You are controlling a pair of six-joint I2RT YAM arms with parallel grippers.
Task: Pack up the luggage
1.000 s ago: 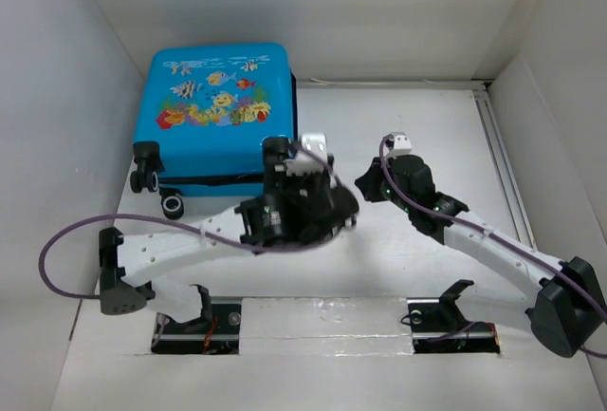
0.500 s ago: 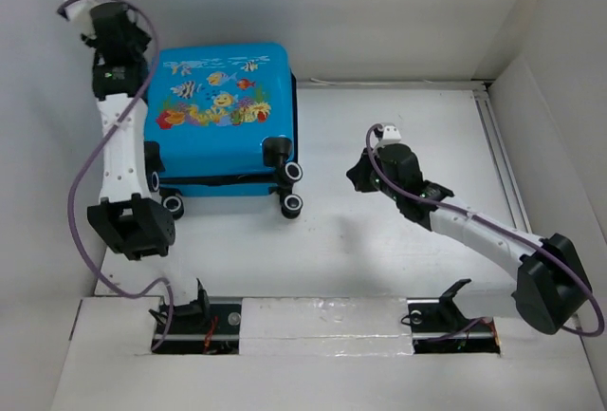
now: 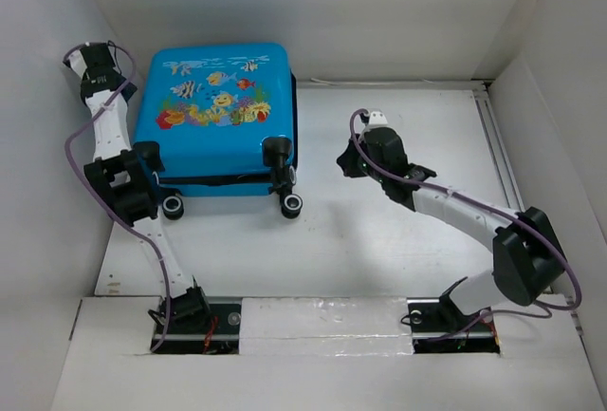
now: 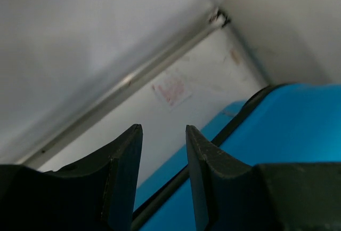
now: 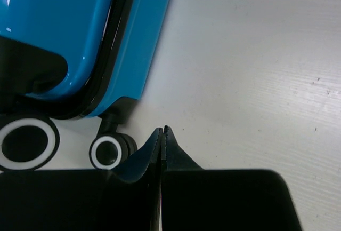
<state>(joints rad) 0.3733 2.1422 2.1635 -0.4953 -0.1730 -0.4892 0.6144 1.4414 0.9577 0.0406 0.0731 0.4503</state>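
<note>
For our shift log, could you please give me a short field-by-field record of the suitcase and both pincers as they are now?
luggage: closed, lying flat, fish face up, at the far left of the table
wheels: on the edge facing the arm bases
left pincer: open, holding nothing, raised beside the luggage's far left corner
right pincer: shut, holding nothing, over bare table to the right of the wheels, apart from the luggage
packing: not visibly begun
</note>
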